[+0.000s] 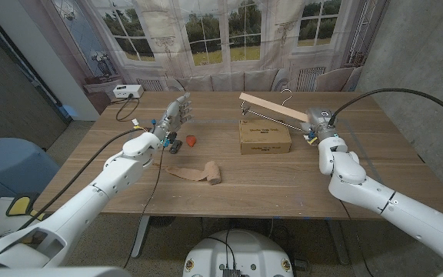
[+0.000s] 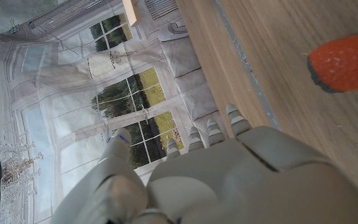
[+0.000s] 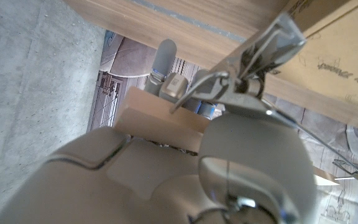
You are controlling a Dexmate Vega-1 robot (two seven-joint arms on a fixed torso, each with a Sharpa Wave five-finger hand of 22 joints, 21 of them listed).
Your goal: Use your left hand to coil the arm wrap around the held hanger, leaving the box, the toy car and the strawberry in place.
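Two hands are working here; my right hand [image 1: 319,128] is gripping one end of the wooden hanger [image 1: 271,107], holding it raised and slanting over the box [image 1: 264,137], wire hook up at the far side; my left hand [image 1: 174,117] is hovering empty, fingers spread and reaching upward, above the toy car [image 1: 174,144] and close to the strawberry [image 1: 192,140]; the arm wrap [image 1: 198,172] is lying untouched on the table [image 1: 244,185], nearer me, partly unrolled beside its rolled end; I'm judging the reach is only starting; next I'm needing to drop back onto the wrap without nudging the car; the box is closed, contents unseen.
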